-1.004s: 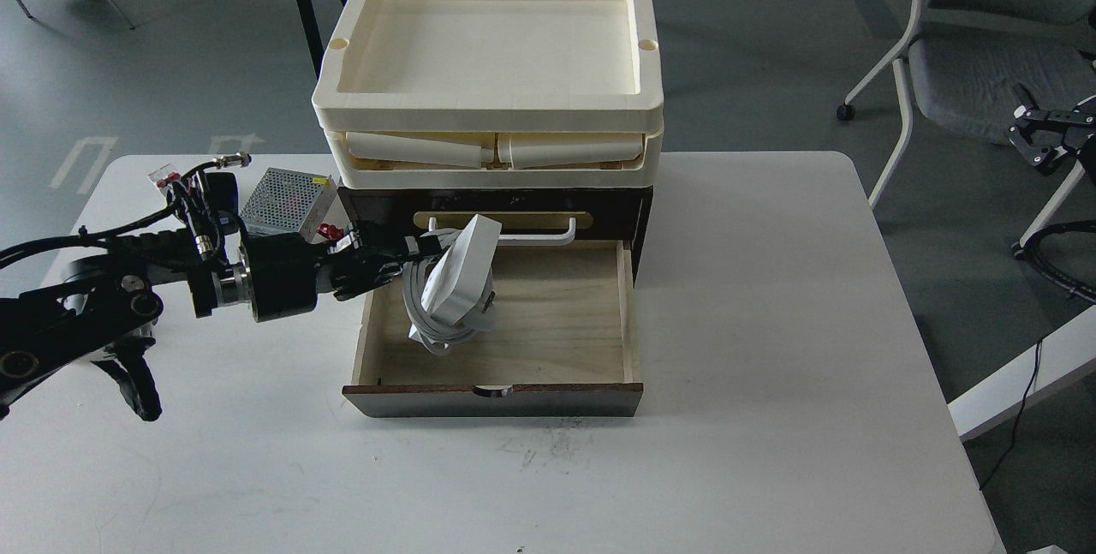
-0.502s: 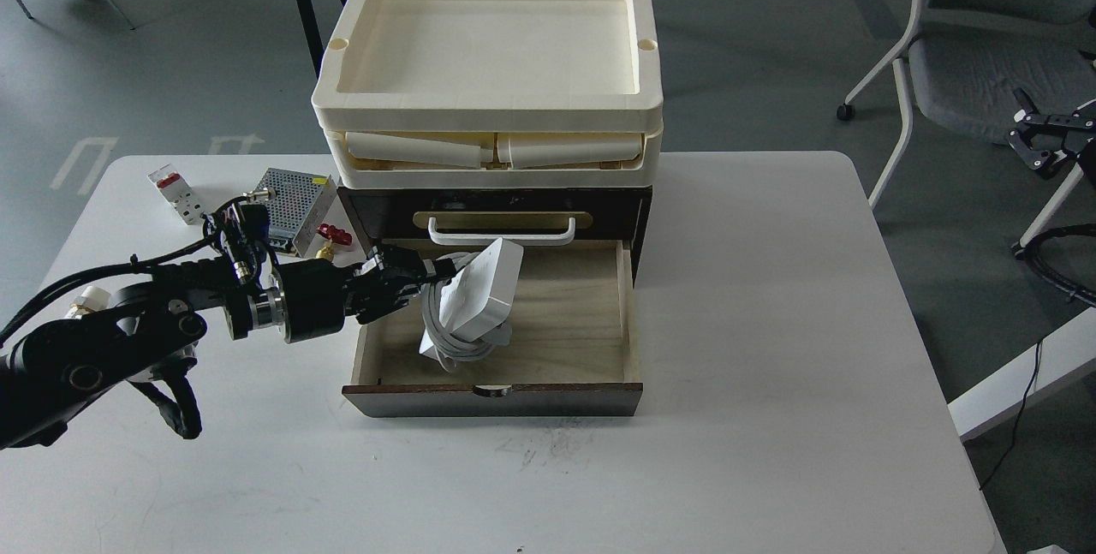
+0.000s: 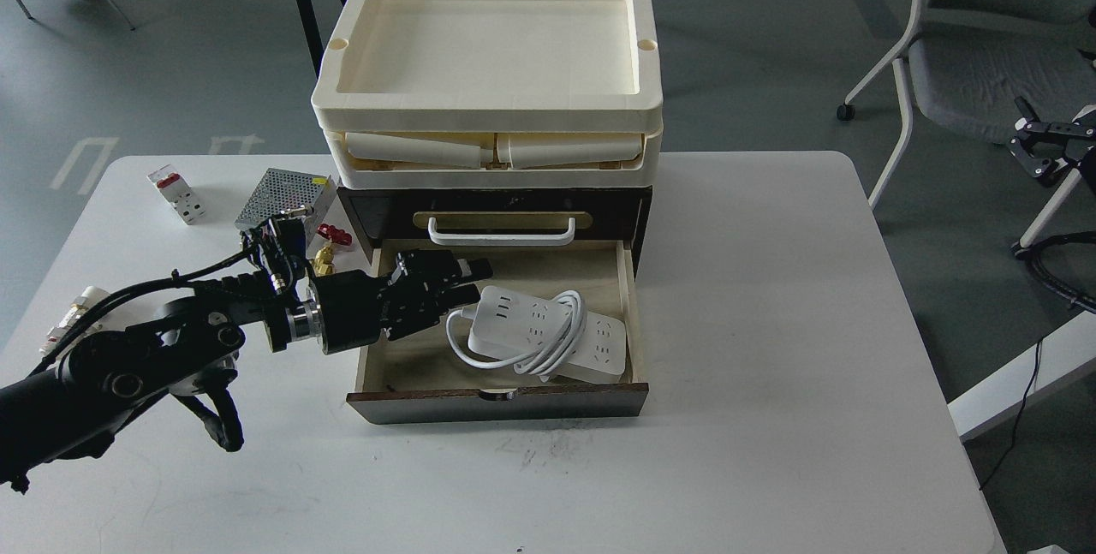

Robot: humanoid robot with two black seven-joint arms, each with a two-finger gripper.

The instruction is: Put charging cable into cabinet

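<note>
The charging cable [image 3: 539, 333], a white power strip with its cord looped around it, lies flat inside the cabinet's open pale-wood drawer [image 3: 411, 357], towards the right side. The cabinet [image 3: 385, 211] is a dark brown box with a white handle [image 3: 501, 235] and cream trays [image 3: 488, 113] stacked on top. My left gripper [image 3: 467, 282] is open and empty over the drawer's back left part, just left of the strip and apart from it. My right gripper [image 3: 1038, 151] hangs off the table at the far right edge, with its fingers spread.
A perforated metal power-supply box [image 3: 282, 194], a small white-and-red breaker [image 3: 175, 193] and small red and brass parts [image 3: 330, 244] lie on the white table [image 3: 771, 323] left of the cabinet. A grey office chair [image 3: 985, 49] stands beyond the table at the right.
The power strip was held tilted on edge over the drawer. My left gripper lowered and opened, and the strip now lies flat in the drawer. The drawer front shifted slightly.
</note>
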